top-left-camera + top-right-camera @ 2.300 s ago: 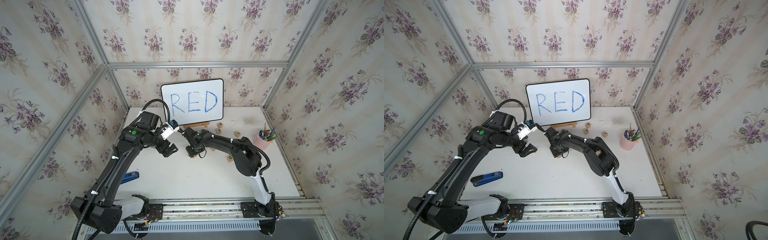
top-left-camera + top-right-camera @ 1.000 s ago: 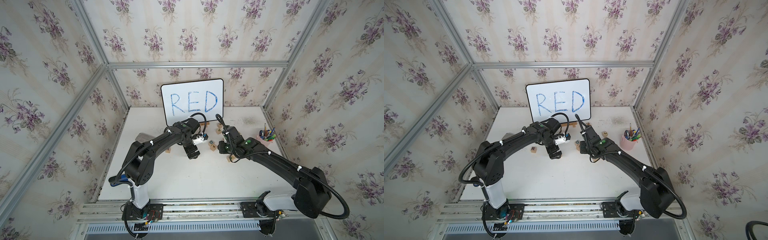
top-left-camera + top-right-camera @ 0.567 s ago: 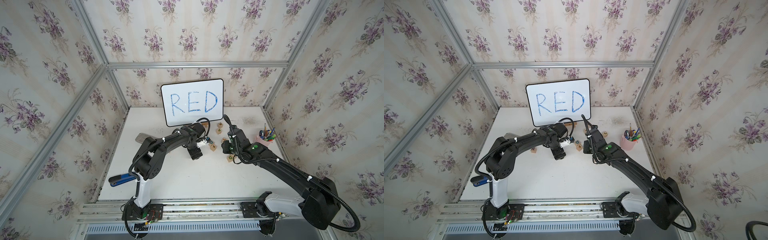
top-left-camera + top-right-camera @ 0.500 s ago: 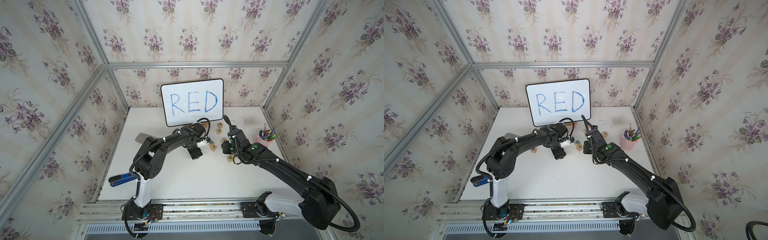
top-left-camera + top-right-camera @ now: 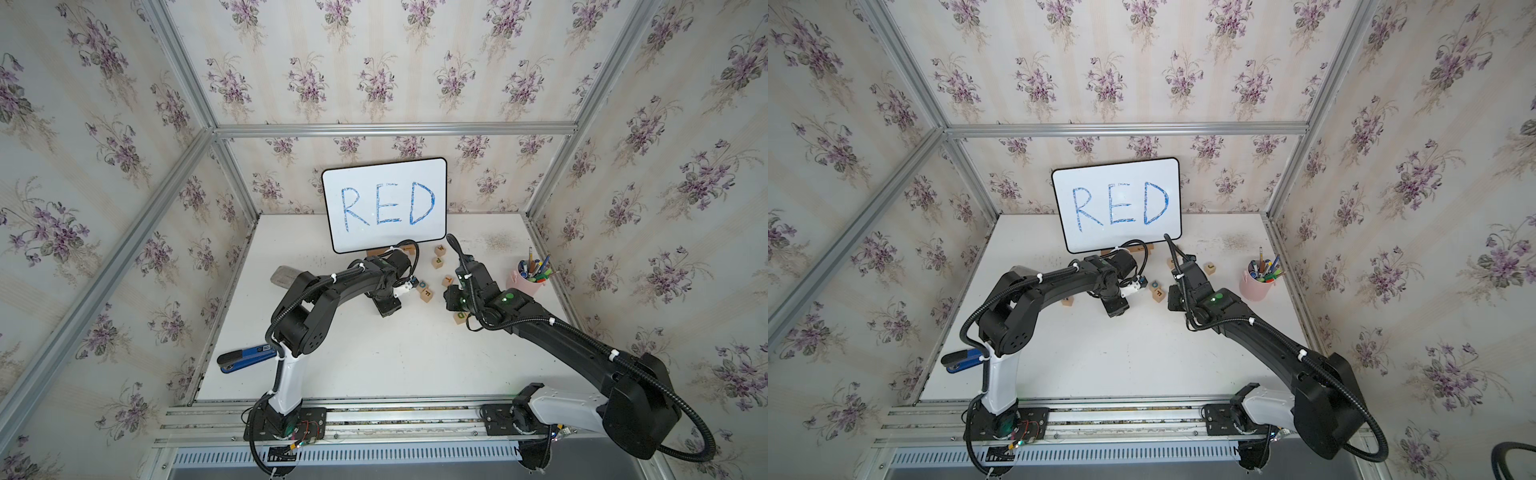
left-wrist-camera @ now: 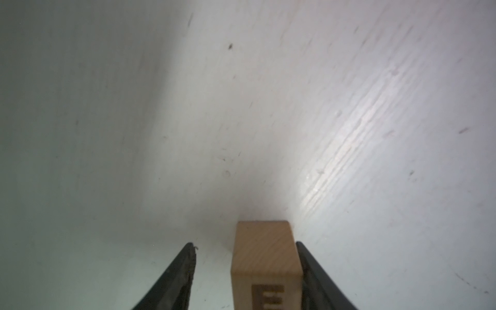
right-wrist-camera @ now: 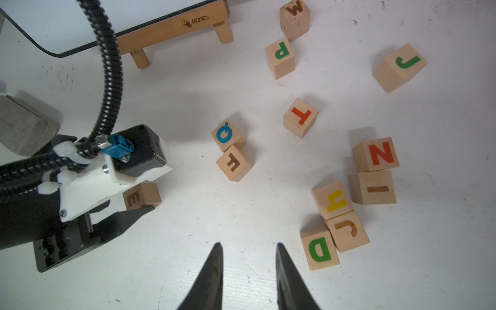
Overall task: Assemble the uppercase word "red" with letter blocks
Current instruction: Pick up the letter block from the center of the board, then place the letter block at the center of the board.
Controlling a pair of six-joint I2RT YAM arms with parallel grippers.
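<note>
We find the E block [image 6: 265, 255], a light-wood cube with a brownish E, on the white table [image 7: 188, 94] left of centre, on the near side of the whiteboard [image 5: 384, 203]. The left gripper [image 6: 244, 244] straddles it with its jaws spread: one finger is against its side, the other clear of it. The D block [image 7: 319, 248], lettered in green, lies right of centre and touches a brown J cube [image 7: 347, 230]. Near it the right gripper [image 7: 248, 245] is empty, its tips slightly apart. The whiteboard reads "RED" in blue, and its wooden stand [image 7: 171, 26] reads "Manes".
</note>
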